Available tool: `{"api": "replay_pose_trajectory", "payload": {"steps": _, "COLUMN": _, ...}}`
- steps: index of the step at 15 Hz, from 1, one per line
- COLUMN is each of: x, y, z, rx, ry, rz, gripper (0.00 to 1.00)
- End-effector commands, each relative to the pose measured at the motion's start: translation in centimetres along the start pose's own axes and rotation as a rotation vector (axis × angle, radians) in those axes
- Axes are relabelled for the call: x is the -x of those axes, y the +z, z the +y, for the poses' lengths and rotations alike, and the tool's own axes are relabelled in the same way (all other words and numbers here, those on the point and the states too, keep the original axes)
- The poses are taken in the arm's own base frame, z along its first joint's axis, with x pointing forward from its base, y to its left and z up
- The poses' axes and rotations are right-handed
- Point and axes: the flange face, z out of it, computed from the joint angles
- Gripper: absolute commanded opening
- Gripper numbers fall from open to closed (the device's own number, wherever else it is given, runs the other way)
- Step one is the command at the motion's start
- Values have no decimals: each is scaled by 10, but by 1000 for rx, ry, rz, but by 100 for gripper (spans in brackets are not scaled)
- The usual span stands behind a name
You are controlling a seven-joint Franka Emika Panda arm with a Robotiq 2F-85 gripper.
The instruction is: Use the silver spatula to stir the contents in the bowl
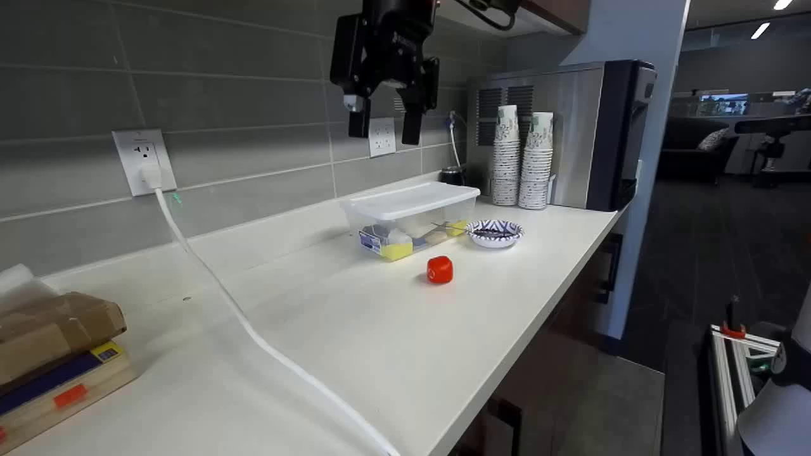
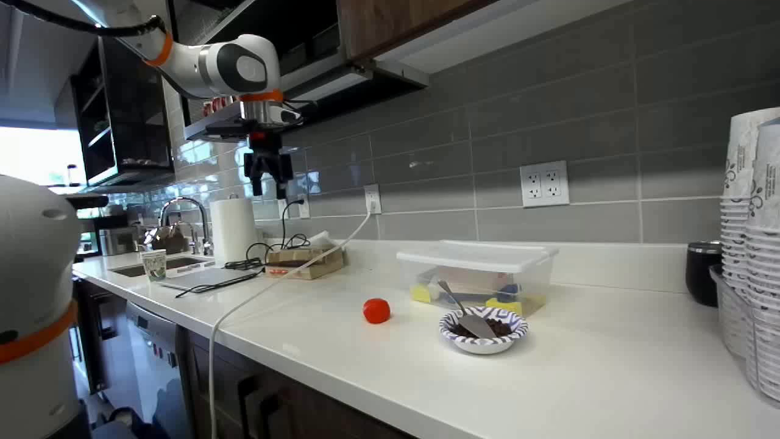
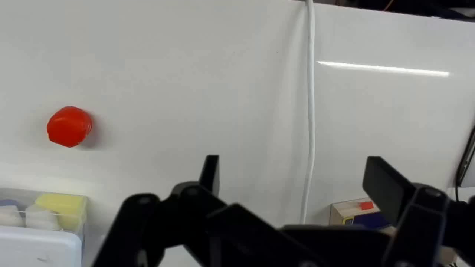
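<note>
The bowl [image 1: 495,241] is small, white with a dark blue pattern, and stands upright on the counter; it also shows in an exterior view [image 2: 484,347]. Dark bits [image 2: 501,328] lie in it. The silver spatula [image 2: 477,326] rests with its blade in the bowl and its handle leaning over the rim towards the plastic container; its thin handle also shows in an exterior view [image 1: 451,227]. My gripper [image 1: 384,130] is open and empty, high above the counter and away from the bowl, as another exterior view [image 2: 269,190] and the wrist view [image 3: 291,161] show. Bowl and spatula are out of the wrist view.
A red object [image 2: 376,311] sits near the bowl, also in the wrist view [image 3: 69,126]. A clear lidded container [image 2: 475,256] stands behind the bowl. Paper cups [image 1: 507,161] are stacked beyond it. A white cable [image 3: 311,92] crosses the counter. Boxes [image 1: 60,354] lie by the wall.
</note>
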Motion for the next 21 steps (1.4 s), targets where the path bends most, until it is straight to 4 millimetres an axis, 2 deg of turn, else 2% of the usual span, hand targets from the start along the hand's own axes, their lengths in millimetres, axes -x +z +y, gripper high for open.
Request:
{"api": "replay_pose_trajectory", "payload": {"steps": 1, "x": 0, "y": -1, "z": 0, "rx": 0, "ry": 0, "rz": -1, "gripper": 100}}
{"api": "replay_pose_trajectory", "payload": {"steps": 5, "x": 0, "y": -1, "z": 0, "rx": 0, "ry": 0, "rz": 0, "gripper": 100}}
{"api": "replay_pose_trajectory", "payload": {"steps": 7, "x": -11, "y": 3, "z": 2, "rx": 46, "ry": -46, "rz": 65, "gripper": 100}}
{"api": "replay_pose_trajectory", "payload": {"steps": 10, "x": -36, "y": 11, "z": 16, "rx": 153, "ry": -175, "rz": 152, "gripper": 100}}
{"api": "replay_pose_trajectory", "payload": {"steps": 13, "x": -61, "y": 27, "z": 42, "rx": 263, "ry": -283, "rz": 235, "gripper": 100}}
{"api": "replay_pose_trajectory", "payload": {"steps": 16, "x": -79, "y": 40, "z": 79, "rx": 372, "ry": -393, "rz": 300, "gripper": 100}}
{"api": "replay_pose_trajectory", "payload": {"steps": 18, "x": -84, "y": 42, "z": 107, "rx": 449, "ry": -458, "rz": 340, "gripper": 100}}
{"api": "replay_pose_trajectory", "payload": {"steps": 21, "x": -76, "y": 35, "z": 148, "rx": 581, "ry": -529, "rz": 385, "gripper": 100}}
